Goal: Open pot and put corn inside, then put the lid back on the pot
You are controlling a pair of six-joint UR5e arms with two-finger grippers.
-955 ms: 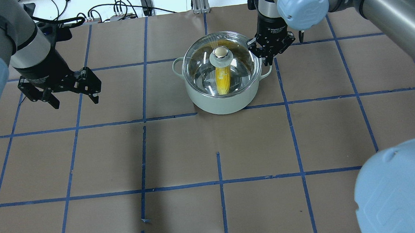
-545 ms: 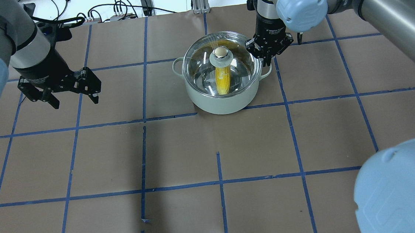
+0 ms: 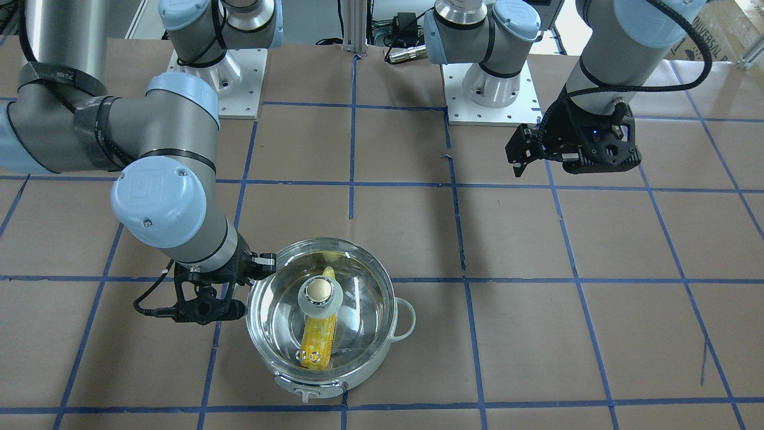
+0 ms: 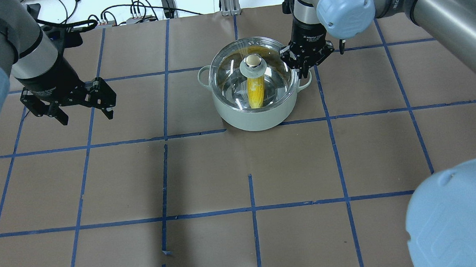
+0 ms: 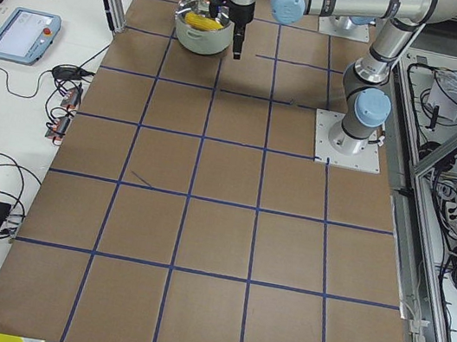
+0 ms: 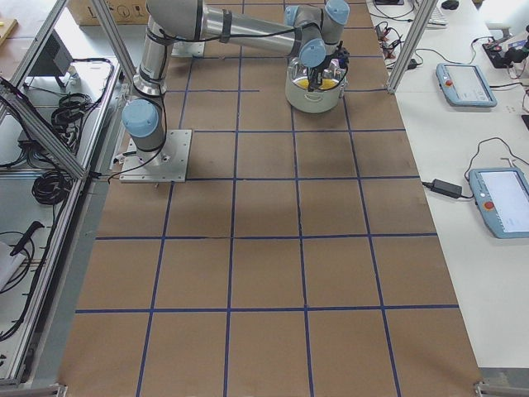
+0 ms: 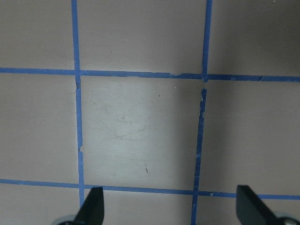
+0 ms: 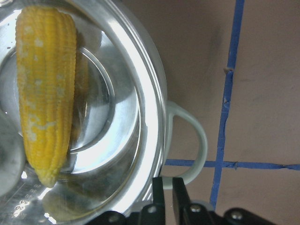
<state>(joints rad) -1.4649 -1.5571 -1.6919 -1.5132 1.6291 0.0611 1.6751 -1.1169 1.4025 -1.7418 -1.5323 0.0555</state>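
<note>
On the far middle of the table [image 4: 224, 172], the pale green pot [image 4: 253, 117] stands with its clear glass lid [image 4: 227, 73] seated on the rim. The corn [image 4: 256, 90] lies inside on the steel bottom. It shows through the glass, with one end tucked under the lid's knob [image 4: 252, 61].

The right gripper [image 4: 302, 74] hangs at the pot's right edge, just above the loop side handle [image 8: 200, 140]. Its jaws are pressed narrow, the two fingers [image 8: 159, 190] almost together and holding nothing. From the wrist camera the tips sit right beside the pot's rim, though whether they actually touch it cannot be told.

The left gripper [image 4: 88, 116] hovers well apart from the pot, over bare brown table on the robot's left. Its jaws are spread wide and empty. Its wrist camera looks straight down on the blue tape lines [image 7: 140, 74] that mark the table in squares, with only the two fingertips [image 7: 91, 208] showing at the bottom of the view.

From the front-facing camera, the lid's two small steam holes [image 3: 307, 356] sit over the near end of the cob, by the pot's front tab [image 3: 309, 392].
</note>
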